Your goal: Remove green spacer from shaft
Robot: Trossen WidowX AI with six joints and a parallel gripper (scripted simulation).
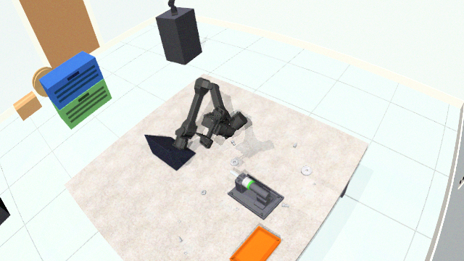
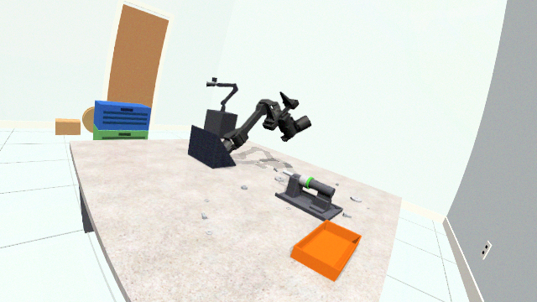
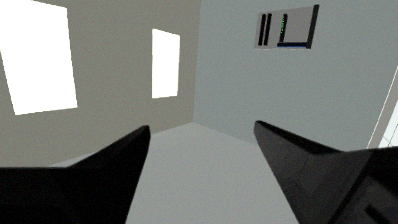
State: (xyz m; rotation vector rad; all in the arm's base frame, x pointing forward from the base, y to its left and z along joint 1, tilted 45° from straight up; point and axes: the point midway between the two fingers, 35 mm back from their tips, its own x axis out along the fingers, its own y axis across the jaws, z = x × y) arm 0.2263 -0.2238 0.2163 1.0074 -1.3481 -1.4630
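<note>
My gripper (image 1: 222, 131) (image 2: 299, 112) (image 3: 203, 128) is open and empty, raised near the arm's base, well away from the fixture. The dark fixture's baseplate (image 1: 239, 198) (image 2: 289, 200) lies on the table. The pale shaft (image 1: 233, 172) (image 2: 288, 172) sticks out past the upright block (image 1: 240, 184) (image 2: 293, 187) at its arm-facing end. A whitish section (image 1: 246, 181) (image 2: 303, 179) shows beyond that block. The green spacer (image 1: 250, 185) (image 2: 310, 182) sits between it and the thick dark housing (image 1: 260, 191) (image 2: 323, 188). Separate spacers within the whitish section cannot be told apart. The wrist view shows no fixture.
An orange tray (image 1: 257, 244) (image 2: 329, 247) stands beyond the fixture. Loose washers, such as one large washer (image 1: 306, 170) (image 2: 356, 199), and several small metal parts lie scattered around the fixture. A dark wedge-shaped block (image 1: 168, 154) (image 2: 205, 148) stands beside the arm's base.
</note>
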